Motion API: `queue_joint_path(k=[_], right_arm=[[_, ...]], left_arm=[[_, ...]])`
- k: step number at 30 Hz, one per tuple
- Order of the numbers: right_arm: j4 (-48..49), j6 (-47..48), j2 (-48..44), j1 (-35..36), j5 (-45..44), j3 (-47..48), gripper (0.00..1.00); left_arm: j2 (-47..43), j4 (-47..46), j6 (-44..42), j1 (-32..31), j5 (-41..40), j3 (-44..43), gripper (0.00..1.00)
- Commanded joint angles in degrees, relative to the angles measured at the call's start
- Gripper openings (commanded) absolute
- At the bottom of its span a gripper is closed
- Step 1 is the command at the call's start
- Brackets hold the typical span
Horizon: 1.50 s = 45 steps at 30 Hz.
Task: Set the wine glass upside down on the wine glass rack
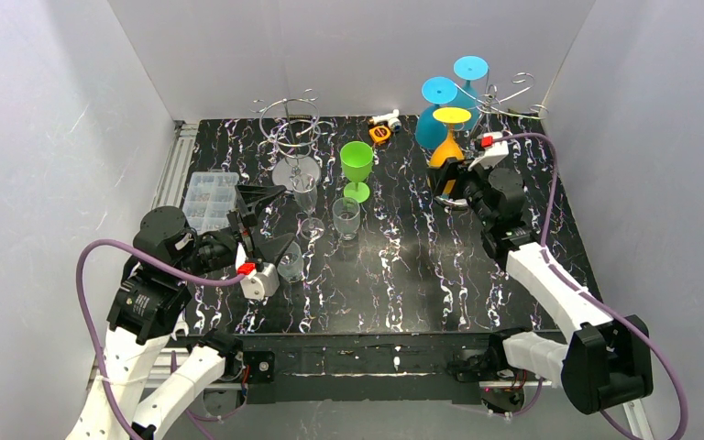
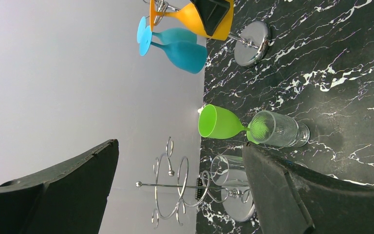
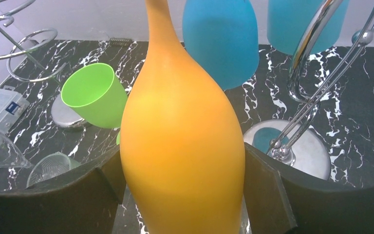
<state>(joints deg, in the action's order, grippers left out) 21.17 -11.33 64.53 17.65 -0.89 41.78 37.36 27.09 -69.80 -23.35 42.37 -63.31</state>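
Observation:
My right gripper (image 1: 447,180) (image 3: 182,168) is shut on the bowl of an orange wine glass (image 1: 448,147) (image 3: 182,122). It holds the glass upside down, foot up, just left of the right chrome rack (image 1: 502,97) (image 3: 316,58). Two blue glasses (image 1: 439,92) (image 3: 221,39) hang upside down on that rack. The orange glass also shows in the left wrist view (image 2: 187,17). My left gripper (image 1: 270,222) (image 2: 180,151) is open and empty, pointing towards the empty left chrome rack (image 1: 293,128) (image 2: 180,185).
A green glass (image 1: 357,163) (image 2: 219,122) stands upright mid-table with a clear tumbler (image 1: 346,218) (image 2: 277,129) in front. Clear wine glasses (image 1: 307,197) (image 1: 289,261) sit by my left gripper. A plastic parts box (image 1: 209,200) lies at the left and small yellow items (image 1: 380,133) at the back.

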Motion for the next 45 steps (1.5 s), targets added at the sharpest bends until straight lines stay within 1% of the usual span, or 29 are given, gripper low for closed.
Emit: queue_joint_path(k=[1,11,14,18,22,23,25,29,31,38,40,42,44,45], right_arm=[[3.4,1.0,-2.6,0.0,0.4,-1.5,0.72],[3.9,1.1,-4.9,0.1,-1.4,-4.5,0.72],[4.4,-0.3,-5.5,0.1,-3.3,-5.4,0.75],[4.2,-2.6,-5.5,0.1,-5.9,-5.8,0.82],[2.5,-3.3,-5.1,0.1,-7.6,-4.7,0.93],[1.8,-3.1,-5.1,0.1,-7.9,-4.2,0.98],[-0.3,-2.9,-5.2,0.1,-7.4,-2.7,0.98],[-10.0,-1.8,-7.4,0.0,-7.4,2.5,0.98],[-13.4,-1.6,-9.8,0.0,-7.0,4.6,0.98],[-30.0,-1.0,-13.5,-0.2,-11.7,17.1,0.98],[-34.0,-1.3,-12.7,-0.2,-14.7,22.3,0.98],[-38.6,-1.7,-9.9,-0.1,-19.2,28.4,0.98],[-44.3,-2.4,-4.7,-0.5,-22.9,35.8,0.98],[-47.0,-2.3,-1.9,-0.9,-23.4,39.8,0.98]], left_arm=[[-0.1,0.4,0.5,0.1,0.6,-0.8,0.98],[0.3,0.4,0.5,0.1,0.9,-0.7,0.98],[0.4,0.4,0.5,0.1,1.0,-0.8,0.98],[0.3,0.4,0.5,0.1,1.0,-0.7,0.98],[0.3,0.4,0.4,0.1,1.1,-0.5,0.98],[0.3,0.4,0.4,0.1,1.1,-0.5,0.98],[0.3,0.4,0.4,0.1,1.1,-0.5,0.98],[0.2,0.4,0.3,0.1,1.3,-0.2,0.98],[0.0,0.4,0.3,0.1,1.2,-0.1,0.98],[-0.6,0.5,0.6,0.1,1.6,0.6,0.98],[-0.8,0.5,0.8,0.1,1.7,0.7,0.98],[-1.0,0.5,1.0,0.1,1.9,0.7,0.98],[-1.2,0.5,1.2,0.1,2.1,0.9,0.98],[-1.3,0.5,1.2,0.1,2.1,1.0,0.98]])
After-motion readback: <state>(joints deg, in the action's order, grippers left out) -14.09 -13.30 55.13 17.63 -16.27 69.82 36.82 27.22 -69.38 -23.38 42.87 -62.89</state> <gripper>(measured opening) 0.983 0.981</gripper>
